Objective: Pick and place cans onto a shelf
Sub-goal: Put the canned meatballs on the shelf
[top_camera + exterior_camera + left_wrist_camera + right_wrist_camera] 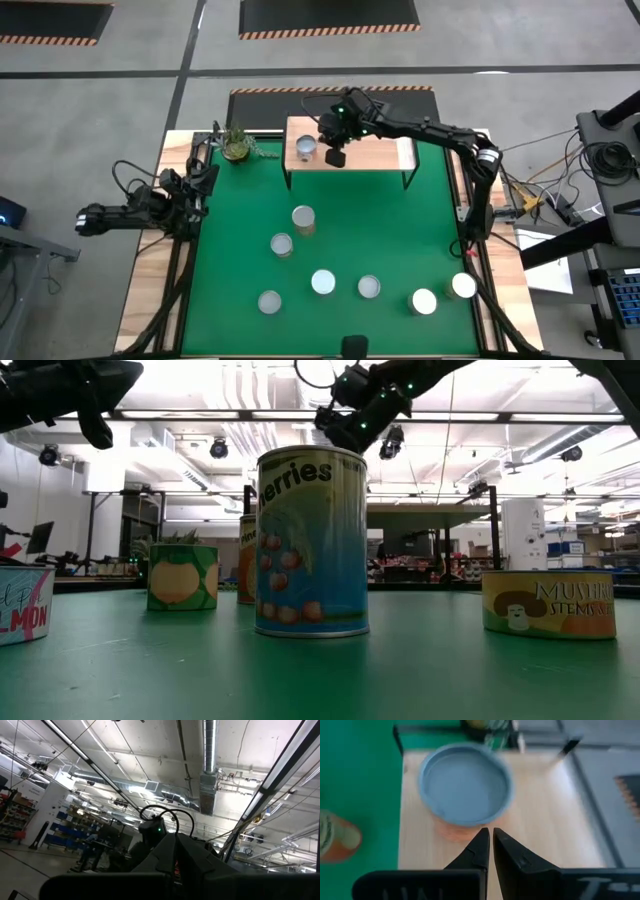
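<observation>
The shelf (370,155), a light wood plank on thin black legs, stands at the far middle of the green table. One can (305,148) (465,785) sits upright on its left end. My right gripper (335,156) (491,837) hovers shut just to the right of that can and above the plank, slanting down, with nothing between its fingers. Several more cans stand on the green top, among them a tall one (303,218) (310,540) and a low one (424,300). My left gripper (203,180) (175,847) waits shut at the table's left edge, pointing upward.
A small potted plant (237,145) stands at the far left next to the shelf. The rest of the shelf's plank, right of my right gripper, is bare wood. Cables and equipment lie beyond the table's right edge (560,200).
</observation>
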